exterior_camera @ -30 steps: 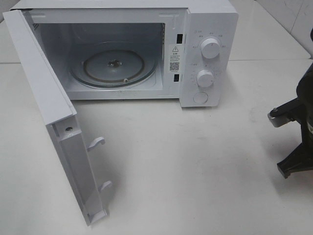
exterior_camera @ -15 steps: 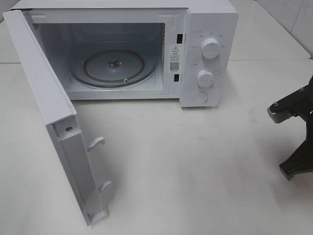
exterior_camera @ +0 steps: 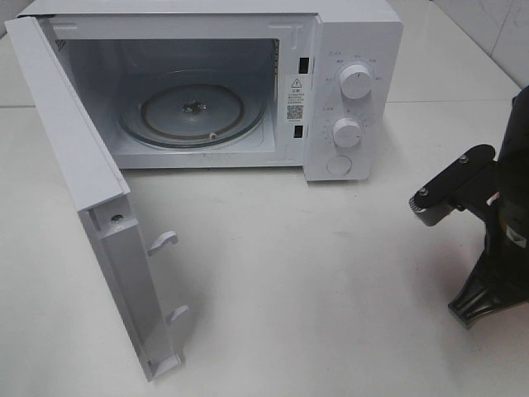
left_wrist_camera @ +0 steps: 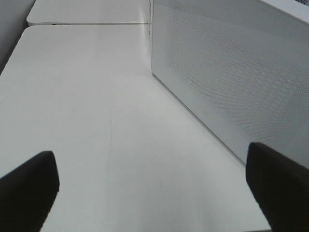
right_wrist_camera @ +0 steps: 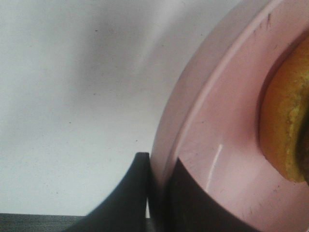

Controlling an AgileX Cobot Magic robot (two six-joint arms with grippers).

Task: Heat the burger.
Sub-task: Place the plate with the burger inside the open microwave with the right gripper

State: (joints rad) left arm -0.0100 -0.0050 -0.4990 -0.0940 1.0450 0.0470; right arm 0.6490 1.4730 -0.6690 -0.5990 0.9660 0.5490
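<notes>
Right gripper [right_wrist_camera: 159, 195]: closed down narrow, with the rim of a pink plate [right_wrist_camera: 217, 125] pinched between its two dark fingers [right_wrist_camera: 128, 193], one finger on each side of the rim.

The burger [right_wrist_camera: 287, 121] is seen on that plate, set in the plate's well and apart from the pinched rim. Only a golden-brown edge of bun is caught, at the border of the right wrist view. White table [right_wrist_camera: 72, 96] is seen beyond the plate. The plate is lifted off the table.

Left gripper [left_wrist_camera: 152, 193]: spread to full width, nothing held between its tips. It is poised over the table, with the perforated outer face of the microwave door [left_wrist_camera: 231, 72] just beside it.

High camera: the microwave [exterior_camera: 355, 41] is placed at the far side of the table, with the door swung open toward the near left. A glass turntable [exterior_camera: 194, 112] is exposed inside. On the control panel at the right, an upper knob [exterior_camera: 356, 81] is set above a lower knob [exterior_camera: 347, 132], with a round button [exterior_camera: 339, 165] below both. The right arm [exterior_camera: 512, 165] is noted at the right edge, nearer than the microwave and apart from it. The plate and burger lie outside this view.
</notes>
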